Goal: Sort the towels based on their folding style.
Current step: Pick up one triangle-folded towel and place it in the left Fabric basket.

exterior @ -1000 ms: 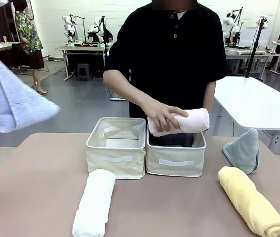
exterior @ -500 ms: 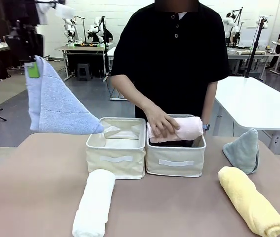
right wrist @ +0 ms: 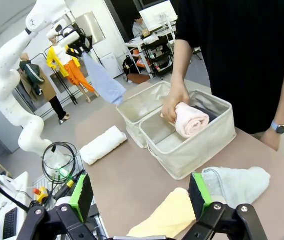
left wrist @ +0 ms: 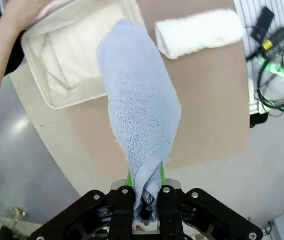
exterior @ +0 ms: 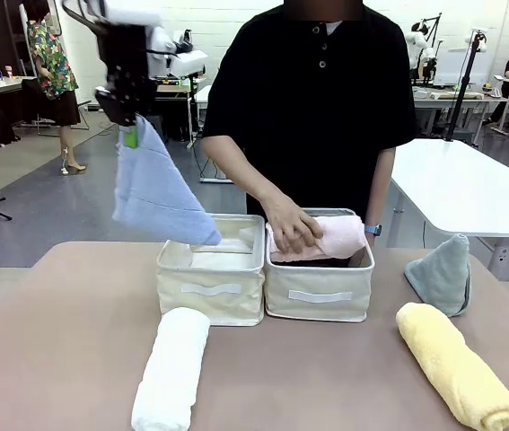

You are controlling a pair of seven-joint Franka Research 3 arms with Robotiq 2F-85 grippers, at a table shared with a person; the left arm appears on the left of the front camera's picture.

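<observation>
Pinch at the tip: the left gripper [left wrist: 146, 200] is clamped on the lavender-blue cone towel [exterior: 160, 193], carrying it high so the loose, wide end hangs free with its lower corner over the left basket [exterior: 209, 289]. That looks like the cones' bin, since the person's hand [exterior: 292, 224] is pressing the pink rolled towel [exterior: 342, 237] into the right basket [exterior: 319, 301]. The right gripper [right wrist: 140, 195] waits with jaws spread and nothing in them, near the yellow rolled towel [exterior: 456, 364] and the grey-green cone towel [exterior: 443, 274], while the white rolled towel [exterior: 171, 368] lies in front of the baskets.
</observation>
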